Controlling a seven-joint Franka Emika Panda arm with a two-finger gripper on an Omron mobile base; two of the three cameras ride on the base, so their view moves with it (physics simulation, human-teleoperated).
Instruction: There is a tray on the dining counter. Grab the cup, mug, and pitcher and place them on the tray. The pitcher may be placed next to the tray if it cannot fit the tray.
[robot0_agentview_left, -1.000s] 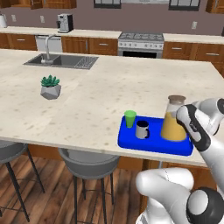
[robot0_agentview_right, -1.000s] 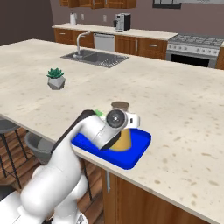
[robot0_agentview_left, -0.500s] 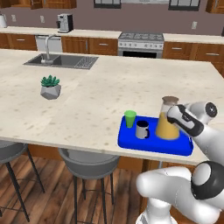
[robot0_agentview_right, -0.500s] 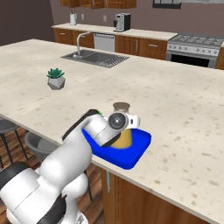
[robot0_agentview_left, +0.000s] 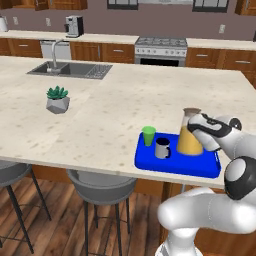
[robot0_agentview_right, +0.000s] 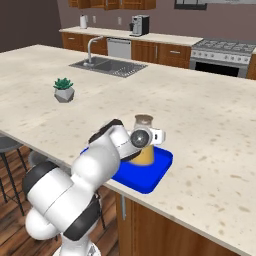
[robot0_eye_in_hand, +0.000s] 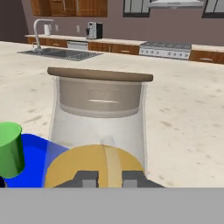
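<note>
The jaws were nearly closed, gripping the pitcher's handle side at its neck; the gripper (robot0_agentview_left: 200, 126) sat against the right of the pitcher (robot0_agentview_left: 189, 134), and in the hand view its fingertips (robot0_eye_in_hand: 87, 179) rose just before the glass.

Left to right in the left base view: a sink (robot0_agentview_left: 70, 69) was set into the far left of the tabletop (robot0_agentview_left: 115, 107). A small potted plant (robot0_agentview_left: 58, 99) stood well apart from the tray. The tray (robot0_agentview_left: 177, 160) lay near the front edge of the tabletop. On it, the cup (robot0_agentview_left: 148, 135) stood upright at the left end, the mug (robot0_agentview_left: 162, 148) just beside it toward the front, and the pitcher upright to their right, brown lid on, orange liquid filling its lower part. The pitcher's base appeared to rest on the tray; firm contact could not be confirmed. A stove (robot0_agentview_left: 161, 48) stood along the back wall.
</note>
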